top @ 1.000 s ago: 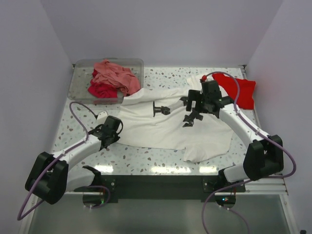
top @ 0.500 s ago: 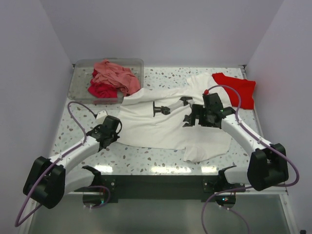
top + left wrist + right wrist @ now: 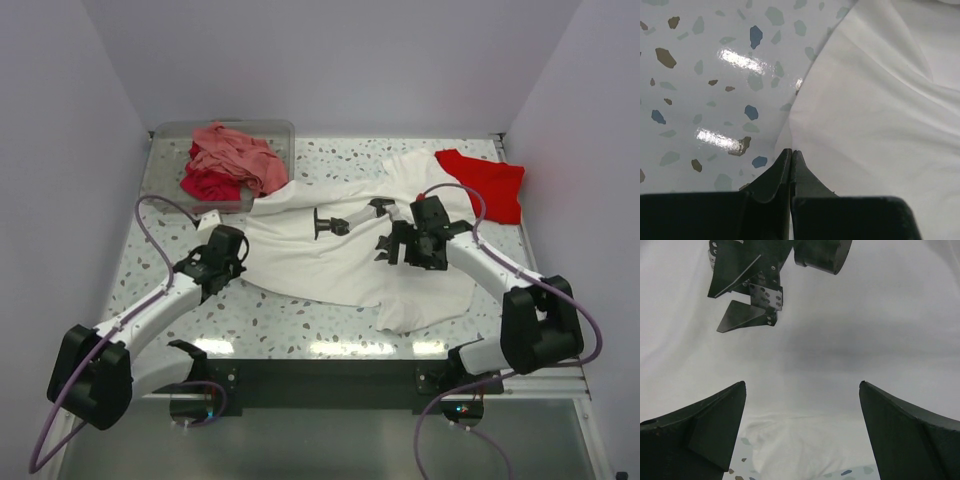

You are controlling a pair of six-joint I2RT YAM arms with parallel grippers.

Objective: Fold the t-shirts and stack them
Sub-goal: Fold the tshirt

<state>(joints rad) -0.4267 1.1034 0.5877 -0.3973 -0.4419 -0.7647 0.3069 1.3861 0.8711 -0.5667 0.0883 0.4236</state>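
The white t-shirt (image 3: pixel 330 265) lies spread across the middle of the table (image 3: pixel 330 160), its left edge pinched in your closed left gripper (image 3: pixel 791 153), and your right gripper (image 3: pixel 802 390) hangs wide open over its right part.

At 11 o'clock from above, the crimson t-shirt (image 3: pixel 205 186) lies mostly buried under the salmon-pink t-shirt (image 3: pixel 235 155). The right wrist view's top edge crops the black print (image 3: pixel 755 280) on the white t-shirt (image 3: pixel 850 340).

There are one white t-shirt (image 3: pixel 330 268), one red t-shirt (image 3: pixel 490 185), one salmon-pink t-shirt (image 3: pixel 238 155), one crimson t-shirt (image 3: pixel 205 186) and one bin (image 3: pixel 165 160).
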